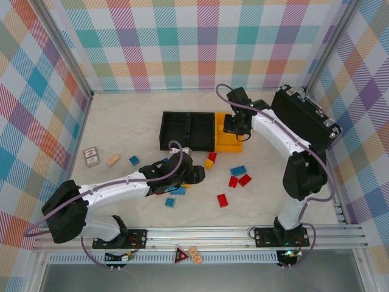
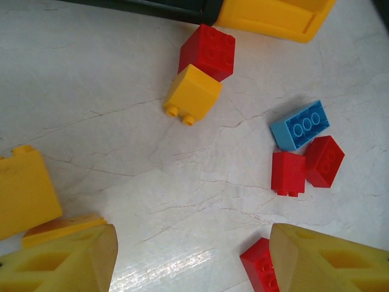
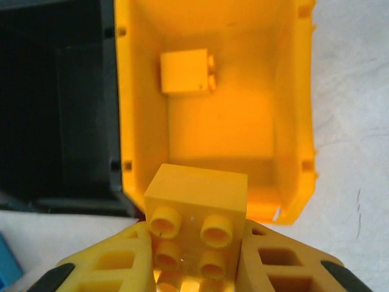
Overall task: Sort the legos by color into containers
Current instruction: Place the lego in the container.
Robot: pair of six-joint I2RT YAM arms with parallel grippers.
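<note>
Bricks first. On my right wrist camera the right gripper (image 3: 197, 258) is clamped onto a yellow brick (image 3: 197, 207), studs toward the lens, with a finger (image 3: 106, 264) pressed against either side. It hangs at the near wall of the yellow bin (image 3: 298, 97), and a second yellow brick (image 3: 185, 73) lies on its side on that bin's floor, at the far end. From overhead the wrist hides the grip. There I make out the right gripper (image 1: 236, 125) above the yellow bin (image 1: 226, 143), which closes a row with two black bins (image 1: 187, 130) on its left.

On my left wrist camera the left gripper (image 2: 194, 258) is spread wide over bare tabletop with nothing between its fingers (image 2: 67, 258). A yellow block brick (image 2: 21, 191) lies just beside one finger, and a red corner brick (image 2: 258, 264) is half hidden behind the other. Farther out, a red square brick (image 2: 208, 52) touches an orange-yellow brick (image 2: 192, 92) near the bin's corner. A light blue brick (image 2: 301, 125) lies against a pair of red bricks (image 2: 304, 167).

The overhead view adds loose pieces near the left gripper (image 1: 191, 175): two blue bricks (image 1: 175, 196), a lone red brick (image 1: 222, 200) and a far blue brick (image 1: 134, 160) by a tan block (image 1: 113, 159). A black case (image 1: 304, 118) stands at the right.
</note>
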